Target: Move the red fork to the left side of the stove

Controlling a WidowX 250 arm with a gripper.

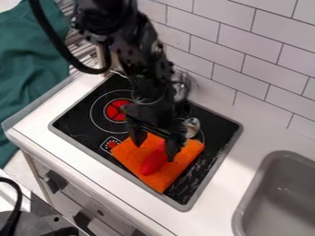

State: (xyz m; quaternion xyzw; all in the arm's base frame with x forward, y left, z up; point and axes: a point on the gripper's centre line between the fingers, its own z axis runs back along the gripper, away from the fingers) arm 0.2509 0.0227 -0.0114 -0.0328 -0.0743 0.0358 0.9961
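One red, rounded piece, presumably the red fork (154, 162), is lying on the orange cloth (169, 177), over the near, right-hand part of the stove (83, 113); its tines are not showing clearly; the gripper (154, 153) is hanging over its far end; the metal spoon (192, 124) is resting farther back, to the right. The step in hand is probably becoming a grasp; doing it well is calling for centring over the fork, going down gently and closing without pinching the cloth, then lifting clear before turning left towards the red-centred burner (117, 110). The jaws are standing well apart, straddling the piece without visibly clamping it; whether either side is touching the fork or the cloth, I am not managing to tell.
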